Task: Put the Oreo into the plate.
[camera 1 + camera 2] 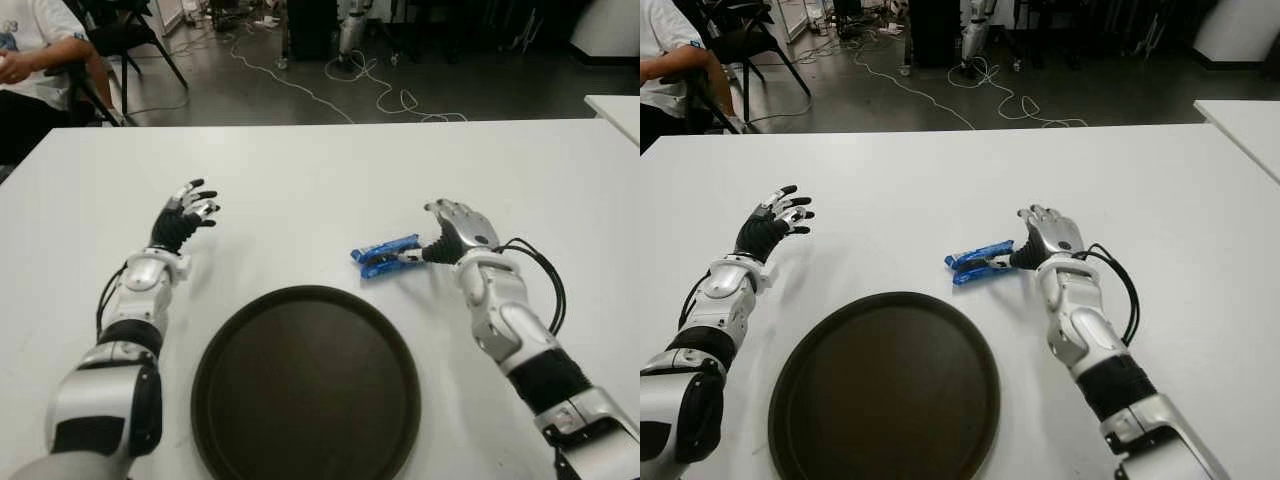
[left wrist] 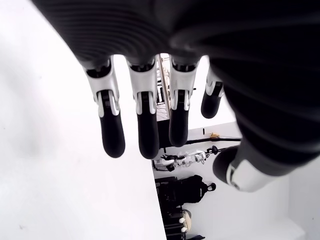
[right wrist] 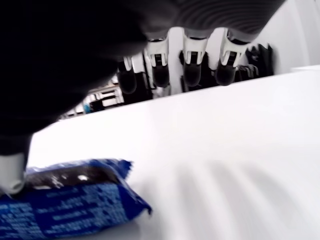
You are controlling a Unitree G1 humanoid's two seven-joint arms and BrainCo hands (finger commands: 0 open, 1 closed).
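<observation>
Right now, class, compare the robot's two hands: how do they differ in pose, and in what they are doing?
The right hand is beside the blue Oreo pack, its thumb touching the pack's end; the left hand shows left of the plate, near nothing. The right hand lies low over the table; the left hand's fingers are raised and spread. Both are open, grasping nothing.

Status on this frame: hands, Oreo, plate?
Right hand open, thumb touching Oreo pack on table. Left hand open, idle. Plate empty, path clear.
</observation>
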